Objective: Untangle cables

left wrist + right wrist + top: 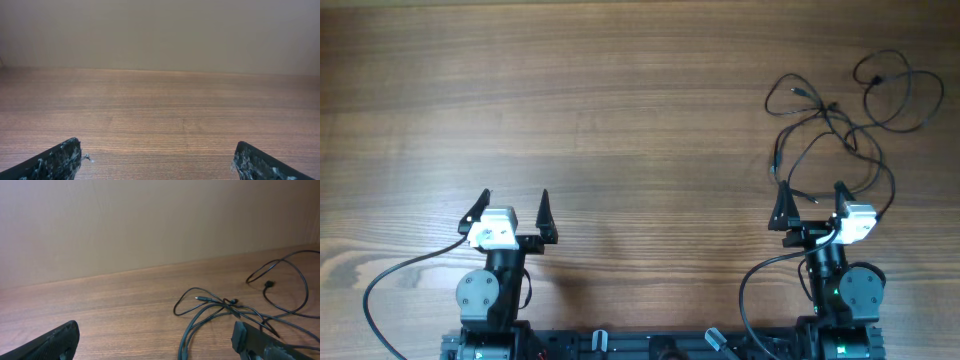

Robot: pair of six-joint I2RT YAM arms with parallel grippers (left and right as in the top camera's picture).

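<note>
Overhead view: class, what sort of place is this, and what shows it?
Probably a robotics lab bench: a wooden table, a left arm and a right arm mounted at its near edge with jaws open, and tangled cables lying loose.

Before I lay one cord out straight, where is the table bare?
The table is bare from the left gripper across the middle to the cables. The far right corner is crowded: loops reach the right gripper.
</note>
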